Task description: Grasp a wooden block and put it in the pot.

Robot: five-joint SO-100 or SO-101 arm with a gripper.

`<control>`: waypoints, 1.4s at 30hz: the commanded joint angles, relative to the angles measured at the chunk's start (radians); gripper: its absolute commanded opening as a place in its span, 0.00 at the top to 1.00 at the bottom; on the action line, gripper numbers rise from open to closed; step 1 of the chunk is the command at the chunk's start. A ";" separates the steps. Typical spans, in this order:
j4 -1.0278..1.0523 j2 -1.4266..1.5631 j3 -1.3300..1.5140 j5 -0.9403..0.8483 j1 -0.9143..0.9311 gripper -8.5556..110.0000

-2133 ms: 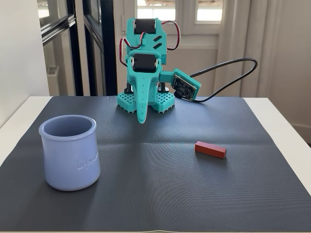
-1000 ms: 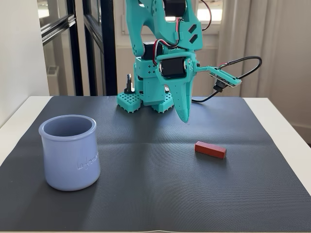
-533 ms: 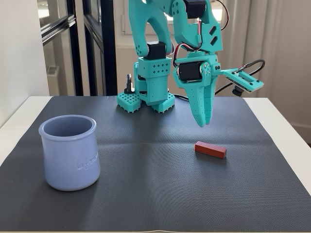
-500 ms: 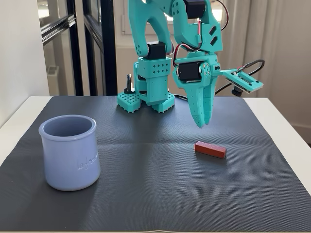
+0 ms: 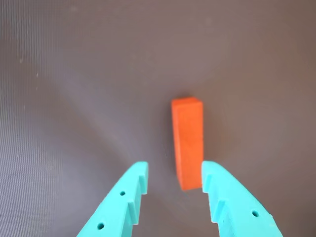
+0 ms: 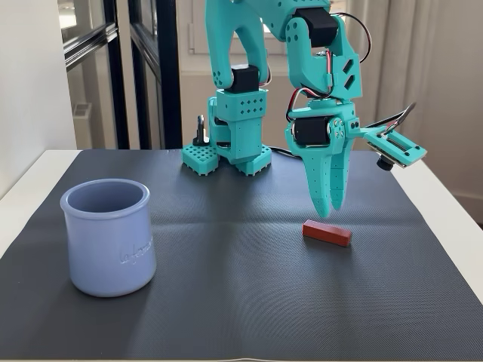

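Observation:
The wooden block is a small red-brown bar lying flat on the dark mat, right of centre in the fixed view. In the wrist view the block lies lengthwise, its near end just ahead of the gap and close to the right finger. My teal gripper hangs just above the block, fingers pointing down. In the wrist view the gripper is open and empty. The lavender-blue pot stands upright at the mat's front left, far from the gripper.
The dark mat covers a white table. The arm's base stands at the mat's back edge. A window frame and white wall lie behind.

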 commanded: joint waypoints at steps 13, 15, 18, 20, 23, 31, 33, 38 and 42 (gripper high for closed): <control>-0.012 -0.141 -0.118 0.002 0.049 0.82; -0.011 -0.141 -0.118 -0.003 0.048 0.82; 0.018 -0.138 -0.118 -0.005 0.048 0.82; 0.038 -0.138 -0.118 -0.005 0.044 0.82; 0.055 -0.135 -0.118 0.000 0.023 0.82; 0.031 -0.143 -0.117 0.006 0.005 0.82; 0.025 -0.143 -0.117 0.006 0.005 0.82; 0.014 -0.158 -0.117 0.006 0.009 0.82; -0.028 -0.204 -0.120 0.006 0.017 0.82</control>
